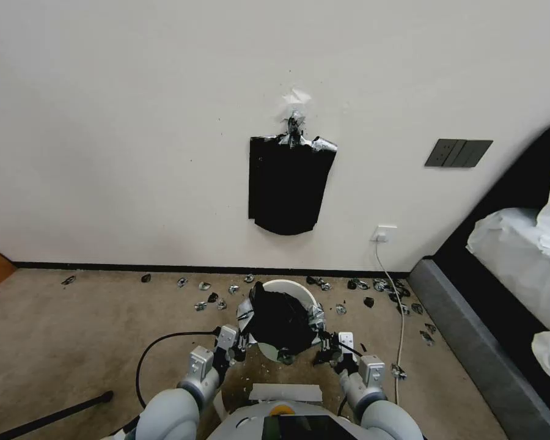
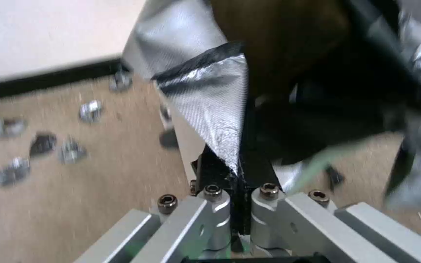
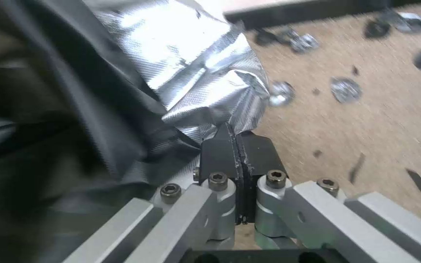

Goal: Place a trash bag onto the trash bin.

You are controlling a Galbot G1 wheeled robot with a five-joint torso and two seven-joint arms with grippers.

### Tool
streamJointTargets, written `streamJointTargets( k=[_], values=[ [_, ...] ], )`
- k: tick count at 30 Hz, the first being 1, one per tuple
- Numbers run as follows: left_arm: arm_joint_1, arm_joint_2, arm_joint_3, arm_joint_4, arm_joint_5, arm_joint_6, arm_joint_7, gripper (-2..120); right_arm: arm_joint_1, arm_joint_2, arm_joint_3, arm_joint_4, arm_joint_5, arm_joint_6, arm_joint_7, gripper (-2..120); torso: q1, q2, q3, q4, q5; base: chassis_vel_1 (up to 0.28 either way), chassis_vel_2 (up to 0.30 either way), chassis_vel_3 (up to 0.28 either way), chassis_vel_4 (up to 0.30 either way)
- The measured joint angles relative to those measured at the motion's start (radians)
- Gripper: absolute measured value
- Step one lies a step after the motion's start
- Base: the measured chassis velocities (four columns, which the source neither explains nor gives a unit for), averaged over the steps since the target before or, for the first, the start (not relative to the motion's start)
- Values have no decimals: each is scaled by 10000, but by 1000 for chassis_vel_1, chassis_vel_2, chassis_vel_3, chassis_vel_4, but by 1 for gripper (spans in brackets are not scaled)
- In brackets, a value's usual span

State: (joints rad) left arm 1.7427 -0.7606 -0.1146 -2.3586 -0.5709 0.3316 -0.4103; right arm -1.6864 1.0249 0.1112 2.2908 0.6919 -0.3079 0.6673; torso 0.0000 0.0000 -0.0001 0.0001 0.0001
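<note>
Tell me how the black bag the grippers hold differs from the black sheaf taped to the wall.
The trash bag is crumpled and loose; the sheaf lies flat and smooth. The trash bag is held over the trash bin by the left gripper and right gripper; the sheaf hangs from tape. Both are black plastic.

the thin, glossy black plastic trash bag (image 1: 279,321) is crinkled and loose, bunched over the mouth of the small round cream-white plastic trash bin (image 1: 287,286). it covers most of the opening; the far arc of the bin's rolled rim shows bare behind it, and a sliver of pale wall shows below its near edge. silvery, textured patches sit at the bag's two side edges (image 2: 210,98) (image 3: 191,73), crumpled and shiny against the dark film. the bag is stretched between these two sides, sagging in folds across the middle. the bin stands upright on the tan carpet floor, near the white wall.
</note>
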Motion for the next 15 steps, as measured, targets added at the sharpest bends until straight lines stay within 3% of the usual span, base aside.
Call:
streamJointTargets(
  k=[8, 15],
  values=[
    [354, -264, 81, 554, 64, -8, 14, 0, 463, 184, -102, -474, 543, -158, 84, 0, 0, 0, 0, 0, -1, 0, 0, 0, 0],
    [-213, -756, 269, 1340, 18, -15, 38, 0, 940, 318, -294, -1096, 688, -192, 5, 0, 1, 0, 1, 0, -1, 0, 0, 0, 0]
  ],
)
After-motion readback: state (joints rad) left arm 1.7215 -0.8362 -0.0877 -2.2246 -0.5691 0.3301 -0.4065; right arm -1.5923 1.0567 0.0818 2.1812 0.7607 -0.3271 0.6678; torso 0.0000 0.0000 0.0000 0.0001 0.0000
